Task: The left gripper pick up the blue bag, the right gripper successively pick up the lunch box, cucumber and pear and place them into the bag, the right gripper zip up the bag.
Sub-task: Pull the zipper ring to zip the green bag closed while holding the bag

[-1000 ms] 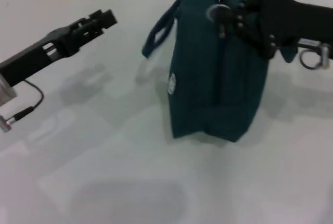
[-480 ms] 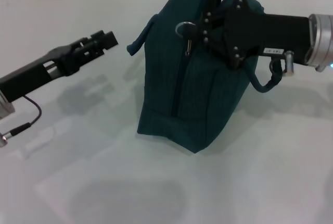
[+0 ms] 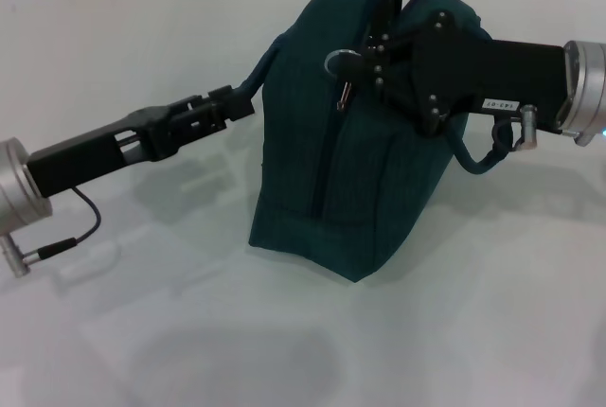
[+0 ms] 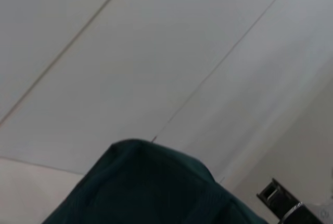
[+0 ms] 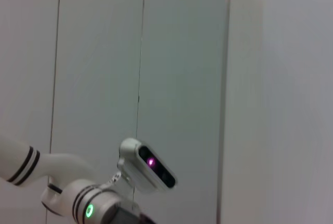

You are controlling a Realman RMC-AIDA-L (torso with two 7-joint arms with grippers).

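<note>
White desk (image 3: 142, 331) nearest, the teal-blue fabric bag (image 3: 360, 180) is standing tilted mid-desk, left gripper (image 3: 227, 109) reaching its handle, jaws unreadable, right gripper (image 3: 365, 61) seemingly pinching the zipper, likely finishing zipping, needing steadying next.

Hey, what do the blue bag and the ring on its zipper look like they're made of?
The blue bag looks like woven fabric, matte: a soft sagging shape, stitched seams and a limp strap. The zipper ring looks like metal, judging by its pale shine, though coated plastic is possible. The right gripper is at that ring; the left gripper reaches the bag's handle side.
</note>
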